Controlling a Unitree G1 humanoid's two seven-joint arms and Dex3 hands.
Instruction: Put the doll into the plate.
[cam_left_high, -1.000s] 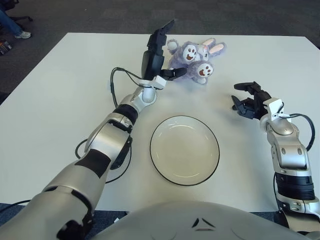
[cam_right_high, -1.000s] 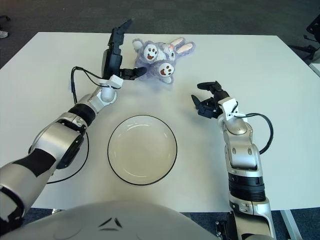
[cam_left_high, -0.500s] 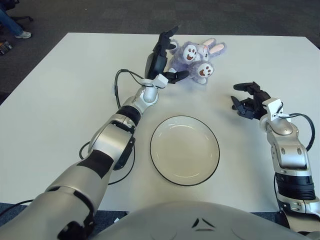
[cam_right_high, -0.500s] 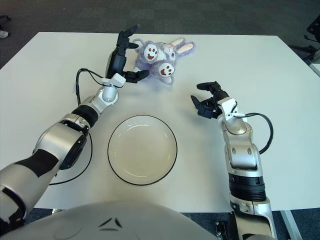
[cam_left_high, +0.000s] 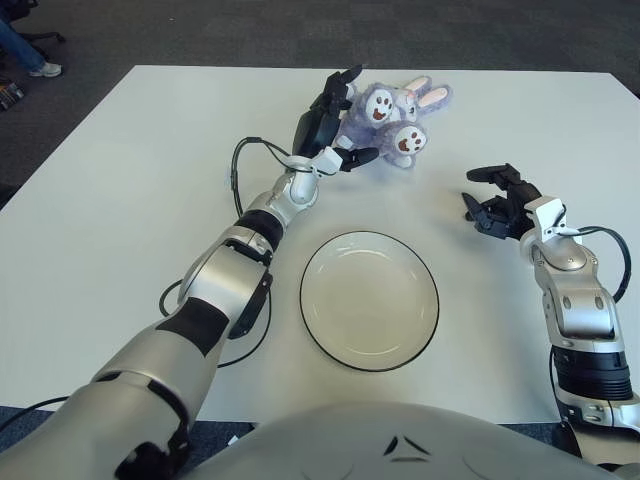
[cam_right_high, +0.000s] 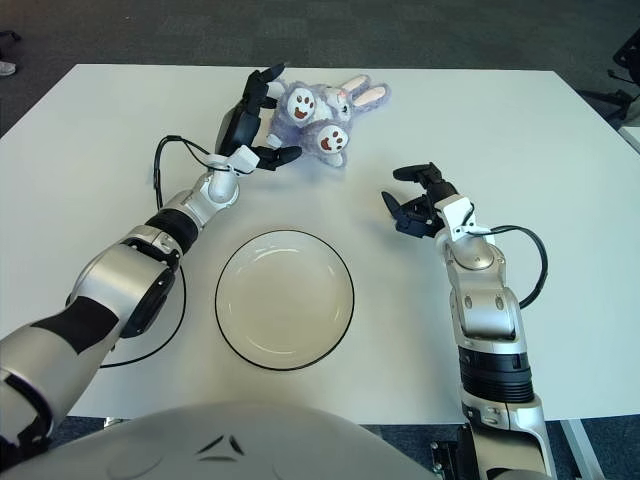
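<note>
The left hand (cam_left_high: 333, 120) has moved in closer to the doll (cam_left_high: 392, 110) and now touches its left side, fingers spread around it but not yet closed. The doll lies at the far side of the bench (cam_left_high: 120, 200), beyond the empty plate (cam_left_high: 369, 300). The right hand (cam_left_high: 500, 205) shows right of the plate, fingers loosely curled, holding nothing.

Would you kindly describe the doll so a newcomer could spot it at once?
Look to the far side of the white table, beyond the round plate. There, beside the spread left hand, lies the doll: the only fluffy purple thing, with white smiling faces and pink-lined rabbit ears.
</note>
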